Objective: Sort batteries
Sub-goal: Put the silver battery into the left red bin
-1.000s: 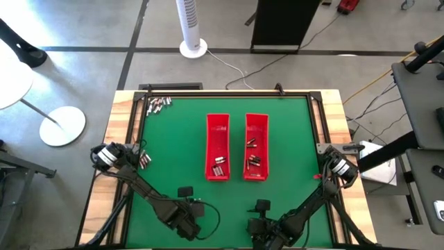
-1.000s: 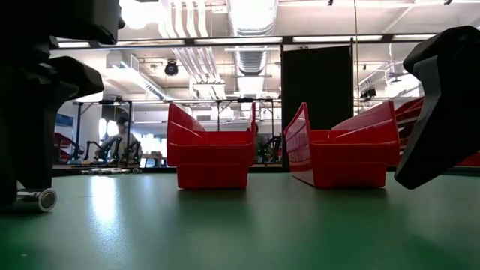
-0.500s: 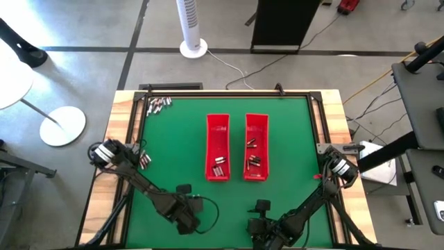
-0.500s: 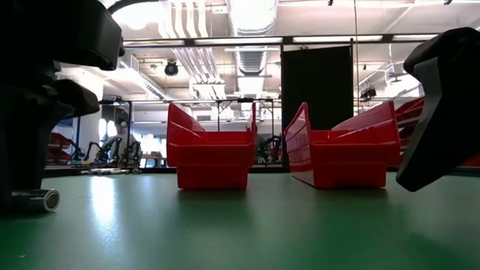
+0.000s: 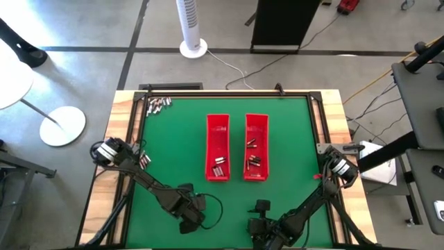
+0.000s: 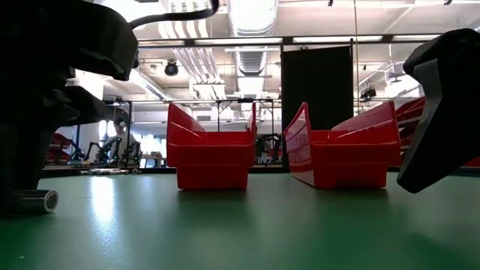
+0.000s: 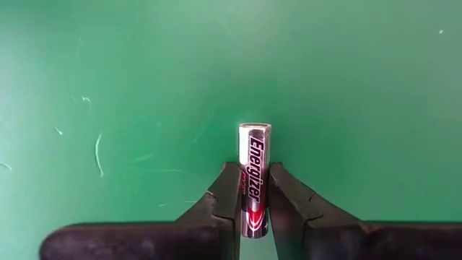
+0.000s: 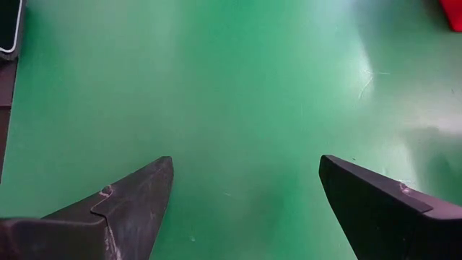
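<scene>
1. The green surface (image 5: 291, 132) fills a wooden frame, with both dark arms reaching in from its left and right edges.
2. Two long red trays stand side by side at the middle: the left tray (image 5: 218, 146) and the right tray (image 5: 256, 146). In the low view they rise as two red bins, apart from each other (image 6: 212, 154) (image 6: 343, 146).
3. The left hand (image 5: 189, 208) is low over the surface near the near edge, left of centre. The left wrist view shows its fingers (image 7: 224, 195) narrowed tight on one battery (image 7: 253, 179), silvery with a reddish end, which pokes forward past the fingertips above bare green.
4. The right hand (image 5: 262, 208) rests near the near edge, right of centre; the right wrist view shows its fingers (image 8: 130, 195) spread wide, with nothing between them.
5. Batteries lie in both trays: a few in the left one (image 5: 219, 165), more in the right one (image 5: 252, 158).
6. A loose pile of batteries (image 5: 157, 104) sits at the far left corner, and a smaller cluster (image 5: 143, 158) by the left edge.
7. One battery (image 6: 37, 199) lies on its side at the left in the low view.
</scene>
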